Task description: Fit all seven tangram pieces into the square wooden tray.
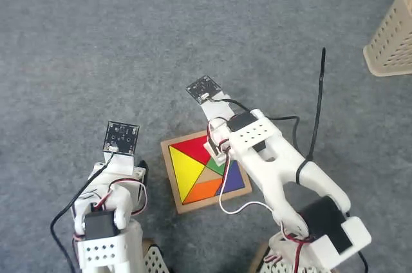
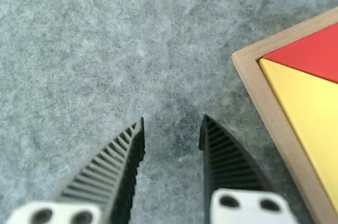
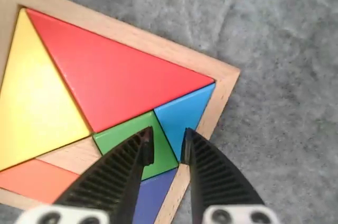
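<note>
The square wooden tray [image 1: 193, 206] lies on the grey felt in the middle. It holds a red triangle [image 3: 116, 76], a yellow triangle [image 3: 37, 102], a green square [image 3: 124, 139], a blue triangle [image 3: 185, 110], an orange piece [image 3: 31, 179] and a purple piece [image 3: 153, 195]. A wood-coloured triangle [image 3: 71, 155] sits among them; I cannot tell if it is a piece or bare tray floor. My right gripper [image 3: 167, 142] hovers over the green square, open by a narrow gap, holding nothing. My left gripper [image 2: 171, 129] stands open and empty over the felt beside the tray's corner [image 2: 248, 63].
A beige perforated basket [image 1: 393, 35] stands at the far right edge. A black cable [image 1: 322, 93] rises beside the right arm. Bare grey felt [image 1: 96, 60] stretches across the far and left sides.
</note>
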